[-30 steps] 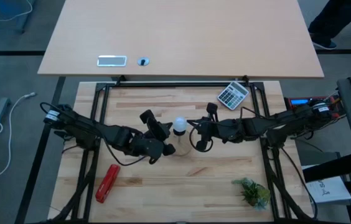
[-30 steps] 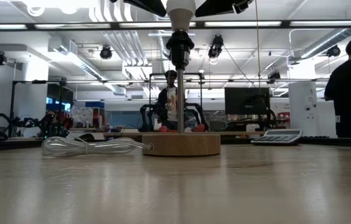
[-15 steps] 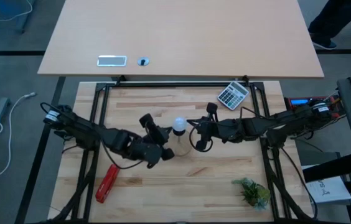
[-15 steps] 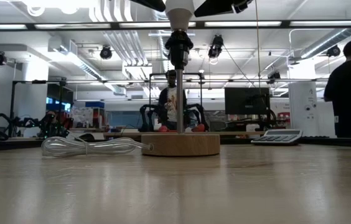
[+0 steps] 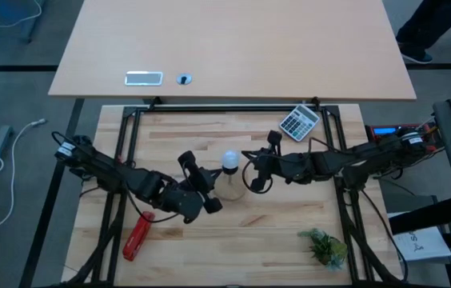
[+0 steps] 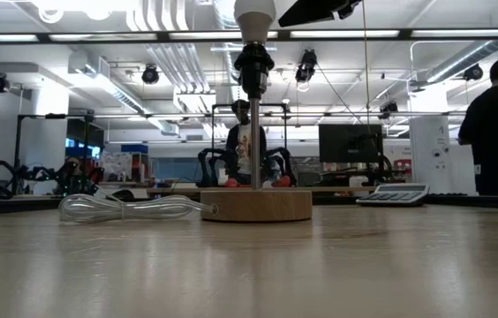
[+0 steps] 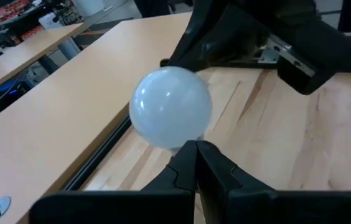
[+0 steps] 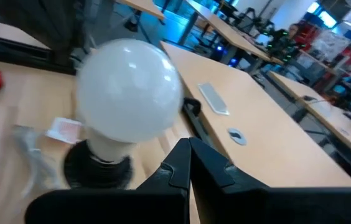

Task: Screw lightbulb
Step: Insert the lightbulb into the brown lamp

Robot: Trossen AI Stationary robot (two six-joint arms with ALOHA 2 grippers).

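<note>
wooden desk (image 5: 289, 232) carries the round white lightbulb (image 5: 230, 161) seated in its socket; closed, empty hands at three (image 5: 251, 178) and eight o'clock (image 5: 209, 197) could knock it.

Wooden table (image 5: 193, 248); on it a calculator (image 5: 299, 122), red tool (image 5: 137, 235), green plant (image 5: 325, 247)

White lightbulb (image 5: 230, 160), black socket (image 6: 253, 64), tan wooden disc (image 6: 257, 205)
</note>
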